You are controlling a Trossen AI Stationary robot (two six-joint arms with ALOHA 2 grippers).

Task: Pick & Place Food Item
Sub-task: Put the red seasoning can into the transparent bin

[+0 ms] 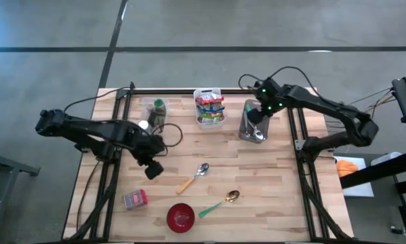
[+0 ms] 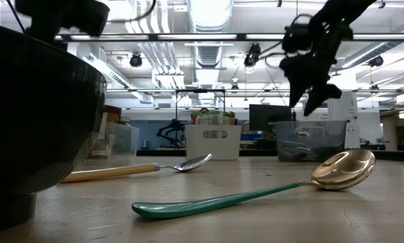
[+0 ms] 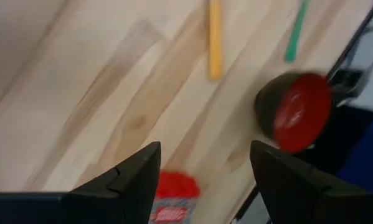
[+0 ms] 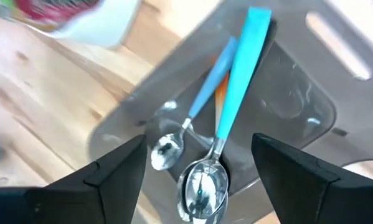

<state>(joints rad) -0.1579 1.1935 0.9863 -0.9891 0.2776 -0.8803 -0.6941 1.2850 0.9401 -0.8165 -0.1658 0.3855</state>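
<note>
Right hand [image 4: 198, 180] spread above grey bin [image 4: 286, 106] of spoons [image 4: 202, 183]; left hand [image 3: 202, 180] spread over table [image 3: 80, 93].

We're in a robotics lab here, an open industrial hall: exposed ceiling ducts [image 2: 208, 50] and long strip lights [image 2: 208, 13] run overhead, monitors [image 2: 266, 116] and equipment stand along the back, and a polished concrete floor [image 1: 189, 27] shows around a wooden table [image 1: 270, 176] framed by black metal rails [image 1: 108, 169], with loose cables [image 1: 284, 71] trailing off the arms.
</note>
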